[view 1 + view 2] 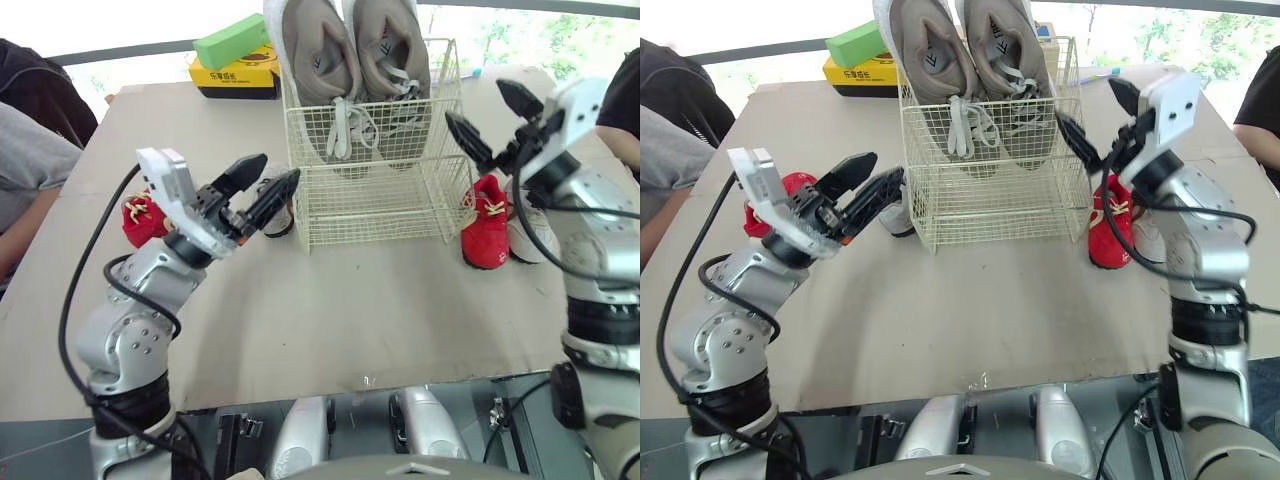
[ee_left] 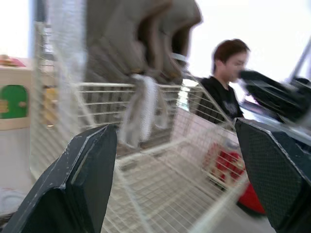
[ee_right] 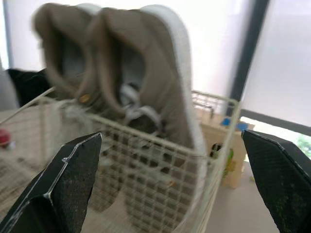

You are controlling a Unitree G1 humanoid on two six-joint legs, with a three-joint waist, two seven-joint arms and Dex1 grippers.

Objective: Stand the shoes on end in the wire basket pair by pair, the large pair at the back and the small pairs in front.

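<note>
You have the large pair (image 1: 318, 80) standing on end in the back half of the wire basket (image 1: 380, 205), toes down and heels up, leaning on the rear wall. That leaves the lower front section free for the small pairs, which is the reason for loading the big ones first. By my reading, none of the small shoes is in the basket yet.

Your left pincer (image 1: 280, 166) is spread wide and holds nothing. It hovers well above the worktop (image 1: 350, 320), just beside the basket's front left corner, with its fingers aimed toward the basket. Right behind those fingers, near the basket's left side, lies what looks like a small pale shoe (image 1: 896, 216) (the arm covers most of it, so I can't be sure how it lies). The left red shoe (image 1: 143, 218) sits farther out, beyond the arm.

Your right pincer (image 1: 475, 100) is also wide and empty, raised near the basket's upper right edge. Below it, just beside the basket's right wall, the right red shoe (image 1: 486, 235) lies with a small white shoe (image 1: 535, 235) close against its outer side.

So the 2 red shoes are split, 1 on each side of the basket and well apart. I'd judge the pale shoe the nearest pick for your left pincer, though it sits lower than the fingertips and partly behind them
</note>
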